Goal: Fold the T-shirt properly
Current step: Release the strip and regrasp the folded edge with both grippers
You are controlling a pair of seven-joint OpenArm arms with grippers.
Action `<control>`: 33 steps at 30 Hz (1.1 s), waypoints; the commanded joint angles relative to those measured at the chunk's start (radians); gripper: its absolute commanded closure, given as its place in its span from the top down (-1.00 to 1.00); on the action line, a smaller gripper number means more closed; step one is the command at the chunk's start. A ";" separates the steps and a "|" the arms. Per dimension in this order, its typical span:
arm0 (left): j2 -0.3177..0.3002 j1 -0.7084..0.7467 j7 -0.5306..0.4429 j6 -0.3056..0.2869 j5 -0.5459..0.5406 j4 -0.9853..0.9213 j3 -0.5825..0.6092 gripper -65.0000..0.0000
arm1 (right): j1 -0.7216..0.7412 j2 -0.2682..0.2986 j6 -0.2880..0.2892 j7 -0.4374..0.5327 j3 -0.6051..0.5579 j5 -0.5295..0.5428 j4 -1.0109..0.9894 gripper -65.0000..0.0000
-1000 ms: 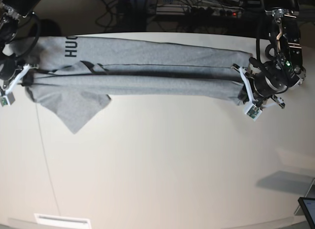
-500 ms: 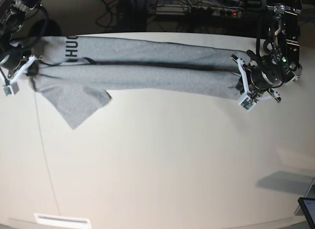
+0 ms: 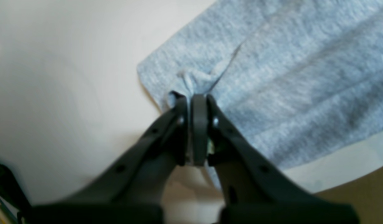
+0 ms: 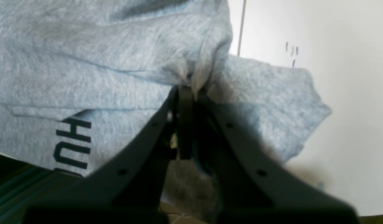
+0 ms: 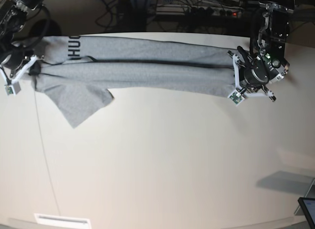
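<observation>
The heather-grey T-shirt (image 5: 147,66) lies stretched along the far side of the table, folded lengthwise into a long band. Its black lettering (image 5: 74,46) shows at the left end, and one sleeve (image 5: 78,103) sticks out toward the front. My left gripper (image 5: 235,77) is at the shirt's right end. In the left wrist view the left gripper (image 3: 191,98) is shut on a bunched pinch of the T-shirt (image 3: 303,77). My right gripper (image 5: 30,67) is at the left end. The right wrist view shows the right gripper (image 4: 189,90) shut on gathered T-shirt (image 4: 85,62) cloth above the lettering (image 4: 71,143).
The beige table (image 5: 162,160) reaches toward the front. Cables and a power strip (image 5: 206,10) lie behind its far edge. A thin seam line (image 5: 42,135) crosses the table at the left. A screen corner (image 5: 307,209) is at the bottom right.
Both grippers carried the shirt's near fold toward the far edge, so the band now lies higher in the base view. The left gripper also shifted inward along the shirt.
</observation>
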 commanded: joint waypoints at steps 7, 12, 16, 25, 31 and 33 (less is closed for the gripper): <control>-0.022 -0.030 0.005 0.007 0.038 0.017 -0.013 0.49 | 0.011 0.021 -0.001 0.011 0.094 -0.003 0.022 0.05; 0.004 -0.050 0.004 0.007 0.038 0.017 -0.079 0.77 | 0.011 0.046 -0.001 0.011 0.119 -0.003 0.023 0.31; 0.037 -0.082 0.004 0.007 0.038 0.019 -0.143 0.77 | 0.011 0.053 -0.001 0.011 0.120 -0.003 0.025 0.32; 0.040 -0.072 -0.053 0.007 0.034 0.054 -0.152 0.77 | 0.004 0.053 -0.001 0.063 0.140 -0.006 0.105 0.32; 0.107 -0.075 -0.102 0.009 0.038 0.056 -0.194 0.77 | 0.007 0.096 -0.029 0.075 0.142 -0.147 0.181 0.32; 0.142 -0.079 -0.104 0.009 0.034 0.057 -0.240 0.77 | 0.015 0.096 -0.026 0.075 0.155 -0.182 0.181 0.32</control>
